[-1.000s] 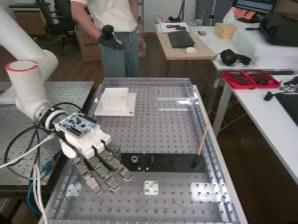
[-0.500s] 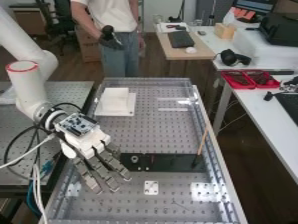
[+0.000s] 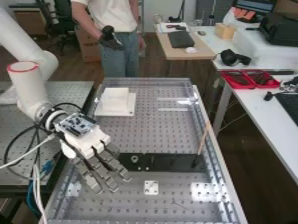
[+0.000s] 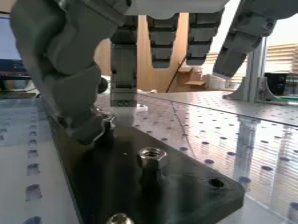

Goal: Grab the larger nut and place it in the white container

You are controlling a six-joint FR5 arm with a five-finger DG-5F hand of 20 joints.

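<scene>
In the high view the hand point(image 3: 90, 145) is above the left end of the flat black bar point(image 3: 173, 162), fingers spread and pointing down. The bearing point(image 3: 134, 159) stands on the bar just right of the fingers. In the wrist view the hand point(image 4: 73, 75) has straight fingers and a lightly bent thumb, open. The larger nut point(image 4: 151, 154) stands on the bar apart from the fingers; nearer the camera is the smaller nut point(image 4: 120, 219). Beyond them the thumb's tip partly covers the bearing point(image 4: 106, 118). The white container point(image 3: 114, 101) stands at the bench's far left.
A thin wooden stick point(image 3: 203, 138) leans by the bar's right end. Near the bar, a small white plate with holes point(image 3: 151, 188) lies on the perforated bench point(image 3: 156, 129), which has clear raised side walls. Cables point(image 3: 23, 150) hang beside the arm at the left.
</scene>
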